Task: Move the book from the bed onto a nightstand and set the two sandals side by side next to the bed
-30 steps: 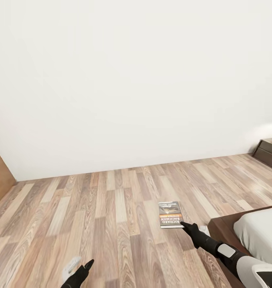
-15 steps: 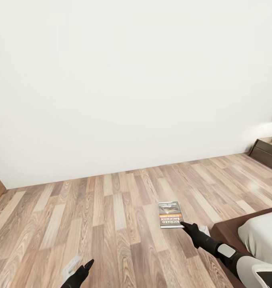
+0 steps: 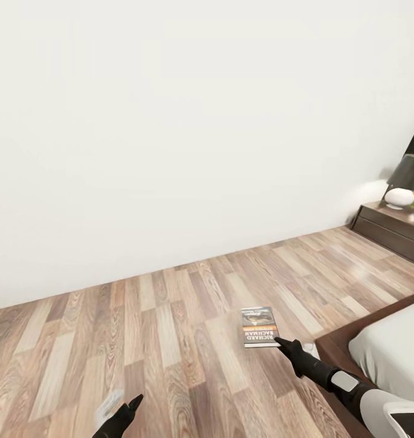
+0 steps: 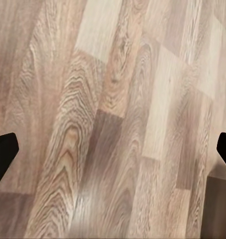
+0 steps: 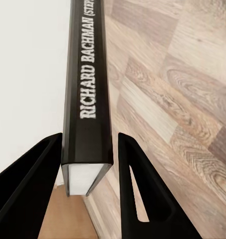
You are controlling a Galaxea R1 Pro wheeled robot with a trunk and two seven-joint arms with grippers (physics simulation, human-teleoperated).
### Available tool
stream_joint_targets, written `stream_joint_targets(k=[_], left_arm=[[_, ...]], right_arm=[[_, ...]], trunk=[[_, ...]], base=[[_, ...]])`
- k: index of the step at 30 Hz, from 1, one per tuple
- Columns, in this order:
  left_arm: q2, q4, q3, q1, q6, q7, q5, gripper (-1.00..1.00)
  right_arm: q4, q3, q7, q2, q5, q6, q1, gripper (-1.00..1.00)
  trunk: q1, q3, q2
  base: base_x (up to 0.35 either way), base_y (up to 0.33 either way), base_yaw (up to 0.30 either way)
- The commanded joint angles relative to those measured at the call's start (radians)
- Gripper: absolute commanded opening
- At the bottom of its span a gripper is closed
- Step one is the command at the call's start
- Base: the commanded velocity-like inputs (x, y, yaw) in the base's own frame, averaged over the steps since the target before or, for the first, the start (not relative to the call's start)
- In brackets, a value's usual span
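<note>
a: right gripper (image 5: 88, 164) first?
b: clamped on the book (image 5: 88, 89), a finger (image 5: 135, 189) on each side of its spine end. the spine runs straight away from the gripper, lettering "richard bachman" along it, the far end cut off by the frame edge.

a: head view?
b: book (image 3: 259, 326) held out flat ahead of the right gripper (image 3: 280, 342), above the floor (image 3: 170, 328), cover up, long axis pointing away toward the wall (image 3: 170, 121). title reads upside down from here. gripper end is mostly behind the book edge, can't make out the finger gap there.

a: left gripper (image 4: 113, 149)?
b: spread wide, two dark fingertips (image 4: 3, 154) at opposite edges of its wrist view, bare planks between, nothing in them. in the head view it (image 3: 134, 403) is low, cut off by the bottom edge.

a: surroundings?
b: bed (image 3: 386, 353) corner just beside the right arm, dark frame, pale mattress, mostly cropped. nightstand (image 3: 392, 228) well apart by the wall, carrying a lamp (image 3: 408, 179) and something green, too cropped to tell. open floor between book and nightstand.
</note>
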Motion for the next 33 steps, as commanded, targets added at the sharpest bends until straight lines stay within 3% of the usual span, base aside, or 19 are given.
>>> stream_joint_targets(k=[1, 11, 33], left_arm=[[0.0, 0.001, -0.008, 0.0, -0.004, -0.003, 0.006, 1.0], [0.0, 0.001, -0.008, 0.0, -0.004, -0.003, 0.006, 1.0], [0.0, 0.001, -0.008, 0.0, -0.004, -0.003, 0.006, 1.0]], right_arm=[[0.003, 0.002, 0.005, 0.0, -0.013, 0.008, -0.002, -1.0], [0.003, 0.002, 0.005, 0.0, -0.013, 0.008, -0.002, -1.0], [0.003, 0.002, 0.005, 0.0, -0.014, 0.007, -0.002, -1.0]], trunk=[[0.0, -0.001, 0.0], [0.0, -0.001, 0.0], [0.0, -0.001, 0.0]], base=[[0.175, 0.11, -0.25], [0.181, 0.115, -0.214], [0.193, 0.124, -0.052]])
